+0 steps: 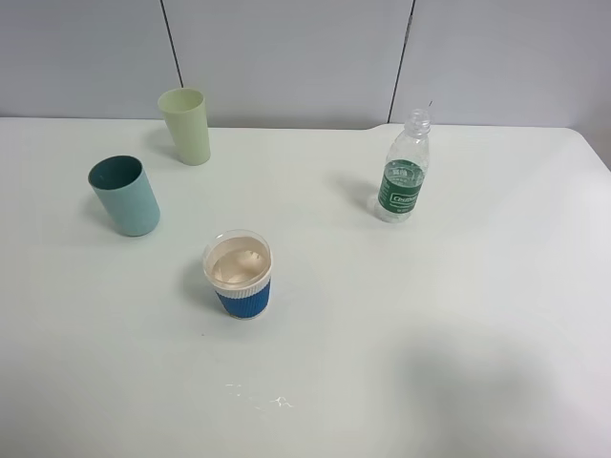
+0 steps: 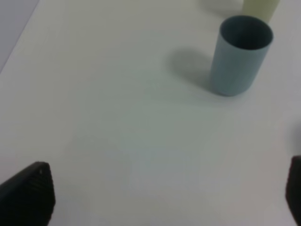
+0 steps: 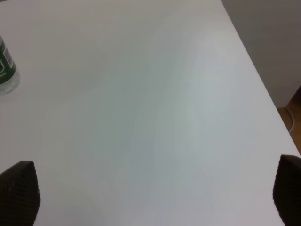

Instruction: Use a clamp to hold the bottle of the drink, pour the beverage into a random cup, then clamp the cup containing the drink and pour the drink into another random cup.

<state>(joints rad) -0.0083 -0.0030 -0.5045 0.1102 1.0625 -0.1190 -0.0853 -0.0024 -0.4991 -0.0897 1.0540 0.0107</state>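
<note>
The bottle of the drink (image 1: pixel 405 181), clear with a green label and no cap, stands upright at the right of the table; its base shows at the edge of the right wrist view (image 3: pixel 5 70). The teal-green cup (image 1: pixel 125 196) stands at the left, also in the left wrist view (image 2: pixel 240 56). The short blue-banded cup (image 1: pixel 239 275) stands in the middle, nearer the front. Neither arm appears in the high view. My left gripper (image 2: pixel 160 193) is open over bare table, well short of the teal cup. My right gripper (image 3: pixel 153 190) is open, away from the bottle.
A taller pale yellow-green tumbler (image 1: pixel 185 125) stands behind the teal cup; its base shows in the left wrist view (image 2: pixel 259 7). A few small white specks or drops (image 1: pixel 258 396) lie near the front edge. The table's right edge (image 3: pixel 263 89) is near the right gripper.
</note>
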